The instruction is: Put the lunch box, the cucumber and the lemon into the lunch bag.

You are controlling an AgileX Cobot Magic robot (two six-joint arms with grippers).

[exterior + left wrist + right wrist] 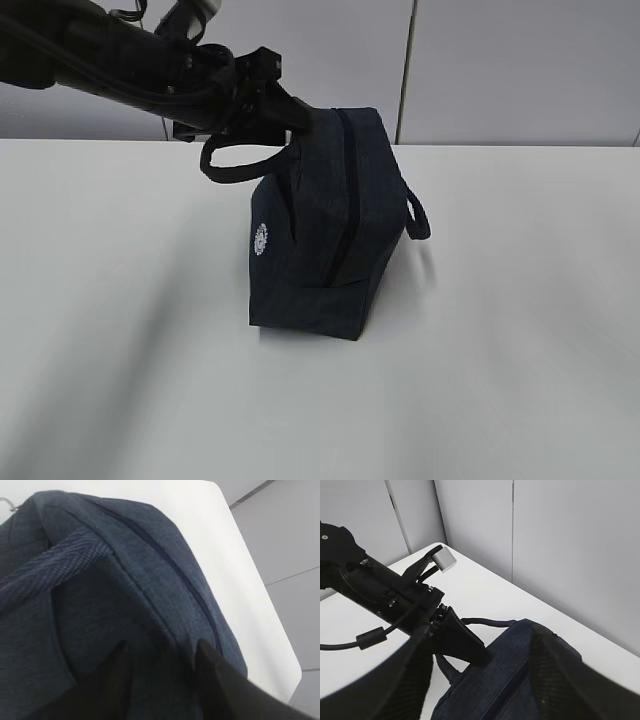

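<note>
the bag (320,240) stands in the middle of the desk (120,380), zipper looking shut. the left pincer (296,117) is opening at its upper left end. the right pincer (480,680) hangs spread above it. box, cucumber and lemon are not visible, probably already inside.

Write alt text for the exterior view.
A dark navy lunch bag, zipper closed, stands on a white table. The left gripper presses on its top left corner beside a loop handle.

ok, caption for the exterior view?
Left gripper opens at the top edge of the closed lunch bag on the white table.
</note>
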